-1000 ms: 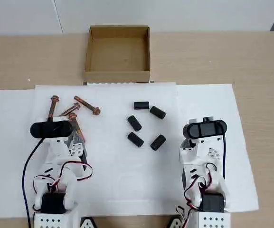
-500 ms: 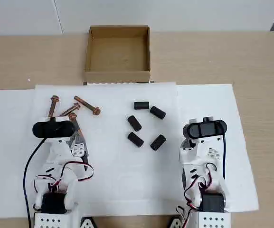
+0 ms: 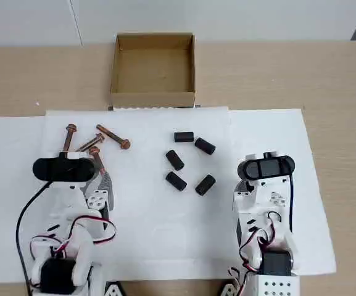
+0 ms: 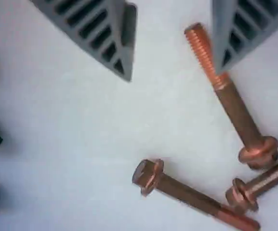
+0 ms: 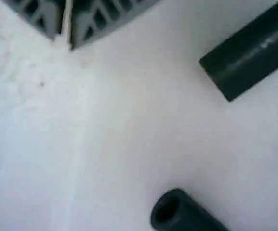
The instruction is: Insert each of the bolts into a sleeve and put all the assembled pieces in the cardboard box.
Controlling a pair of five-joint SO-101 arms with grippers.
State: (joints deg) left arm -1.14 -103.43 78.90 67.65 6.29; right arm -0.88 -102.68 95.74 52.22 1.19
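Several copper bolts lie on the white paper (image 3: 147, 216) at the left: one (image 3: 70, 137) upright in the picture, two crossing (image 3: 113, 137), and one (image 3: 96, 159) beside my left arm (image 3: 63, 169). In the left wrist view my left gripper (image 4: 172, 70) is open above the paper. The threaded end of a bolt (image 4: 230, 103) lies just inside one finger (image 4: 228, 43). Two more bolts (image 4: 177, 190) lie beyond it. Several black sleeves (image 3: 176, 180) are scattered mid-paper. My right gripper (image 5: 66, 41) is shut and holds nothing, with two sleeves (image 5: 247, 50) nearby. The cardboard box (image 3: 154, 97) stands open at the back.
The paper covers most of the wooden table (image 3: 338, 80). My right arm (image 3: 266, 166) stands right of the sleeve cluster. Bare paper lies between the two arms at the near side.
My left arm has shifted slightly left and back toward the near edge, its wrist now a little lower in the high view. The right arm, bolts and sleeves have stayed put.
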